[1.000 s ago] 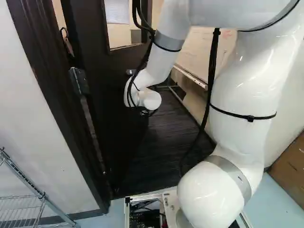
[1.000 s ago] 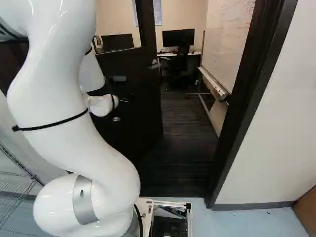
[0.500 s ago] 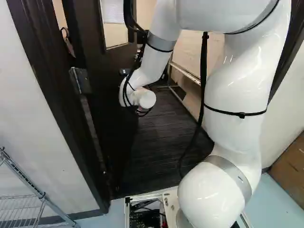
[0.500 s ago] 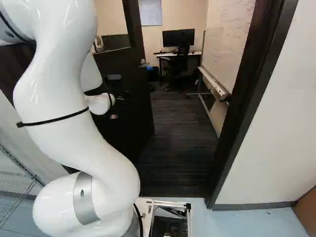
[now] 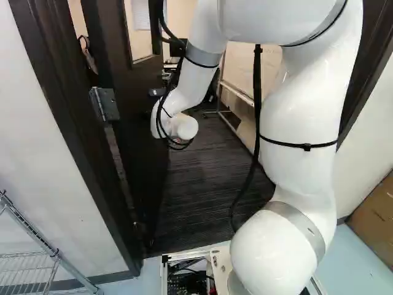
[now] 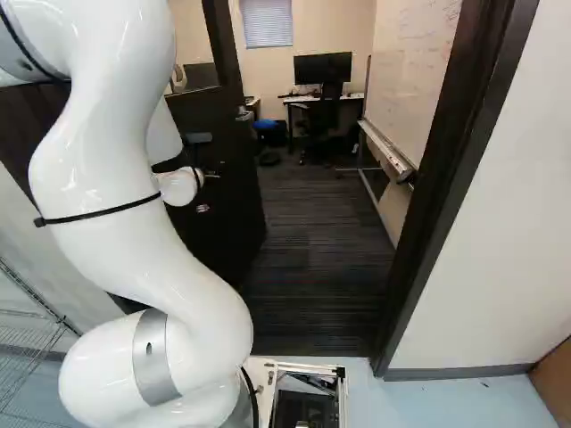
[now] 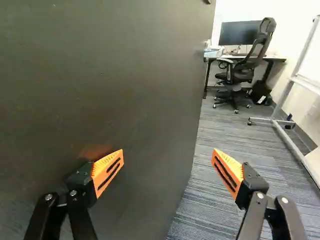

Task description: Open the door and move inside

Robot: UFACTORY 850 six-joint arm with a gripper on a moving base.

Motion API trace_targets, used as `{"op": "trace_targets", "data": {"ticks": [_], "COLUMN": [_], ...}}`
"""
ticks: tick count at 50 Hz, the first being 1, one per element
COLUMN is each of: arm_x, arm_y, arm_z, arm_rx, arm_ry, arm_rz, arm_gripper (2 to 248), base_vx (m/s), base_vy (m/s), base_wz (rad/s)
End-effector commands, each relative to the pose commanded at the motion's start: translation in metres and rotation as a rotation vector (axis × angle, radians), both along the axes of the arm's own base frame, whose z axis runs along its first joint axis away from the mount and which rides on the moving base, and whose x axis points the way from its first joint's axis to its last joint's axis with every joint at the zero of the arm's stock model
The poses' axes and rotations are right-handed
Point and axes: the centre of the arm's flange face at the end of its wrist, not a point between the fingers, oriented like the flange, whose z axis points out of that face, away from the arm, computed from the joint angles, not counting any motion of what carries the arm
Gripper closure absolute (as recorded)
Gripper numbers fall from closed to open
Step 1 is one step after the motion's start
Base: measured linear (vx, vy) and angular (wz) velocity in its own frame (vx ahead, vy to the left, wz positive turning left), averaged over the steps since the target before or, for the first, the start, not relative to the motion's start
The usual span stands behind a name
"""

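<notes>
Door (image 7: 130, 60) stands partly open into the room (image 6: 317, 223), gripper (image 7: 169, 157) alongside — fingers spread, holding nothing, one orange pad (image 7: 106, 172) near its face, presumably so the arm (image 6: 98, 169) pushes rather than grasps, widening passage for the base (image 6: 261, 368).

I see a wire rack (image 5: 55, 253) at the lower left of the left base view. Deeper in, I've got a monitor (image 7: 240, 33) on a bench (image 7: 278, 59), an office chair (image 7: 241, 75) at it, a wheeled whiteboard (image 6: 415, 80) nearby and a window blind (image 6: 268, 23).
</notes>
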Motion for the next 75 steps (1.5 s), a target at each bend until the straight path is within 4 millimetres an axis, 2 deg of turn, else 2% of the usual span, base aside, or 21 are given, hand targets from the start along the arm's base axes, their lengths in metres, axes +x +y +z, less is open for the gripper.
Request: {"op": "trace_targets", "data": {"ticks": [46, 65, 75], "arm_x": [0.007, 0.007, 0.009], "arm_y": [0.035, 0.035, 0.027], "arm_z": [0.002, 0.003, 0.003], "arm_rx": [-0.015, -0.016, -0.017], "arm_ry": [-0.071, -0.073, -0.072], "arm_rz": [0.133, 0.136, 0.121], "arm_gripper": [3, 3, 3], "base_vx": [0.000, 0.000, 0.000], "base_vy": [0.000, 0.000, 0.000], "base_wz": [0.000, 0.000, 0.000]}}
